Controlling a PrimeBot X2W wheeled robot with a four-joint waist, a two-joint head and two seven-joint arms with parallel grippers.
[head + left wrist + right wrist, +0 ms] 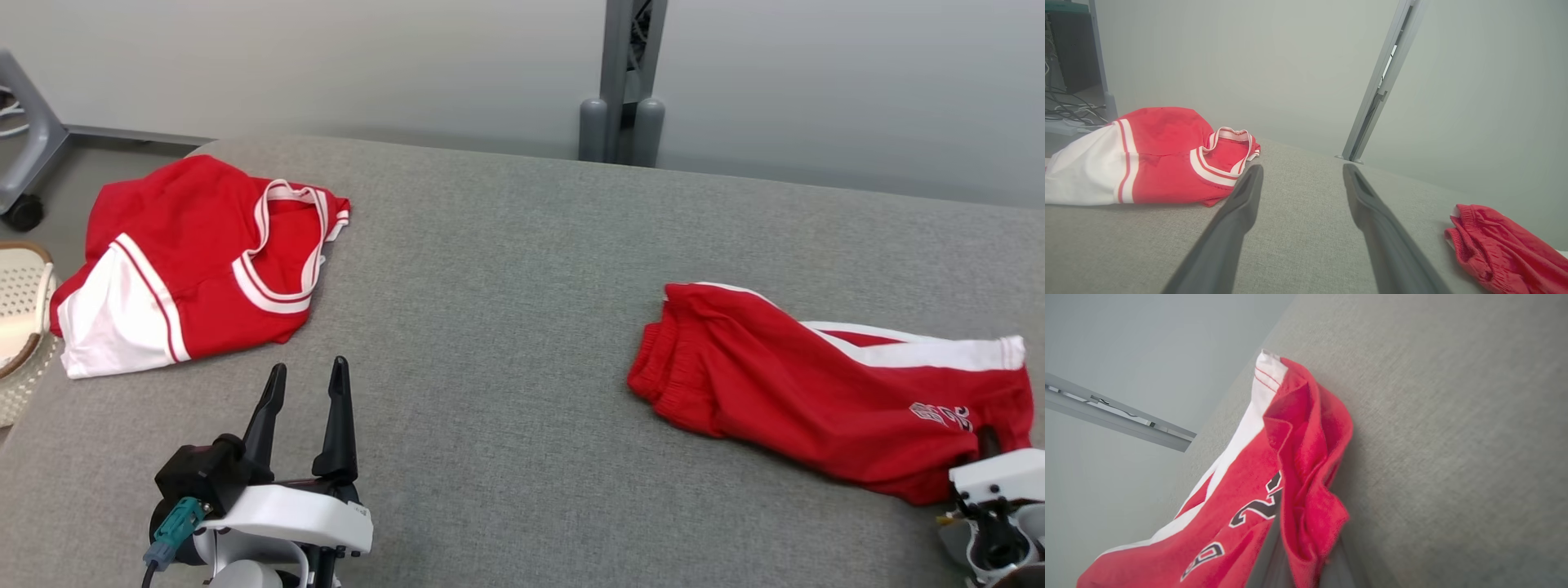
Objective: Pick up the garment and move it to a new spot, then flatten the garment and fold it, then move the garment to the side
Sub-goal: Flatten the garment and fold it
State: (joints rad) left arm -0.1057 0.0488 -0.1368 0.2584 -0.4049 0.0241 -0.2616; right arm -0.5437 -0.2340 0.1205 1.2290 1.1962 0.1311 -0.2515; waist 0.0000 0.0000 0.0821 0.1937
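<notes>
1. Head view: the red shorts [816, 384] lie bunched up on the right of the tabletop [490, 269]. The right pincer [986, 443] is clamped on their near hem. Looks like early days: grabbed, but moving, flattening, folding and setting aside are all left. The basket [24, 286] is at the left edge, can't tell what's in it.
2. Left wrist view: the left pincer [1302, 171] is spread wide and empty, with the red jersey [1159, 163] off to one side.
3. Right wrist view: the shorts' cloth is pinched between the closed fingers [1267, 567].
</notes>
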